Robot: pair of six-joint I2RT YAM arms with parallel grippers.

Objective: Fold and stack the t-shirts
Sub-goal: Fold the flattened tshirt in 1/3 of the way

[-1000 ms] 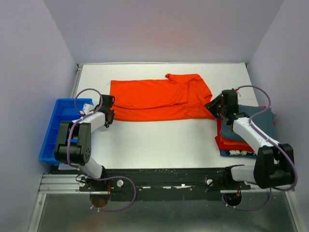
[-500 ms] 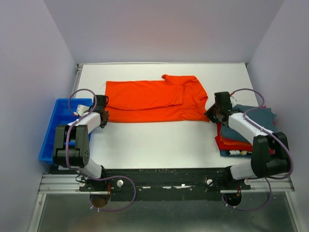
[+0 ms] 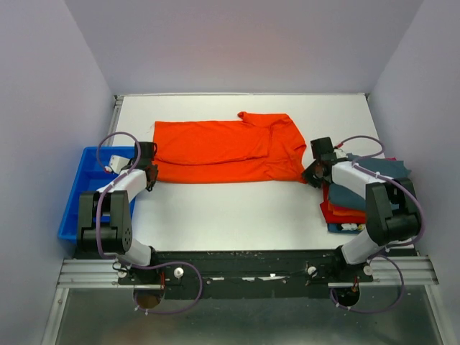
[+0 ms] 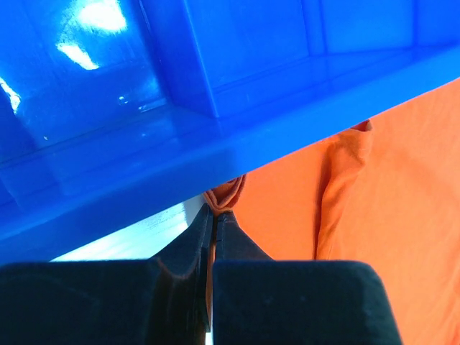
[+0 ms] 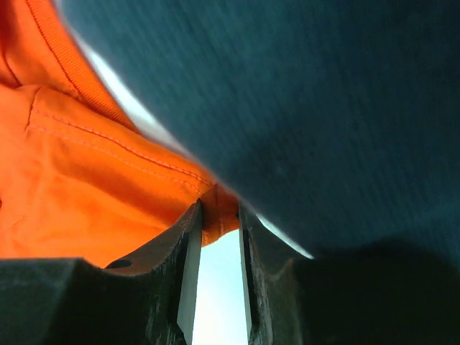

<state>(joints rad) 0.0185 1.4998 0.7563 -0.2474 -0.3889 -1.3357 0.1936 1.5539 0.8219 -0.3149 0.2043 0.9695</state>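
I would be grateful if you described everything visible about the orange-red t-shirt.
The orange-red t-shirt is plain soft cloth with stitched hems. It lies flat and crosswise on the white table, partly folded lengthwise, with its right end turned over on itself. The left claw pinches its near-left corner beside the blue bin; the right claw is closing around its near-right corner beside the stacked shirts.
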